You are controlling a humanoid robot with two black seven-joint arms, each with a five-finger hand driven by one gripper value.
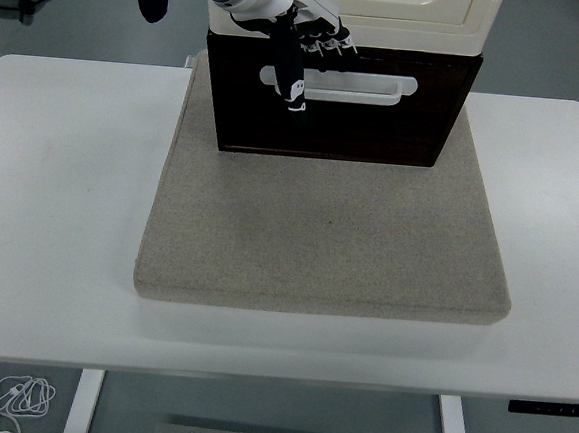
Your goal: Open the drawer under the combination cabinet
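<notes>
Beige mat on white table

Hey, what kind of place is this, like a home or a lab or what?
Probably a robotics lab or test room. A robot's left hand works at a cabinet drawer staged on a beige mat atop a white desk, with cables on a bare grey floor.
</notes>
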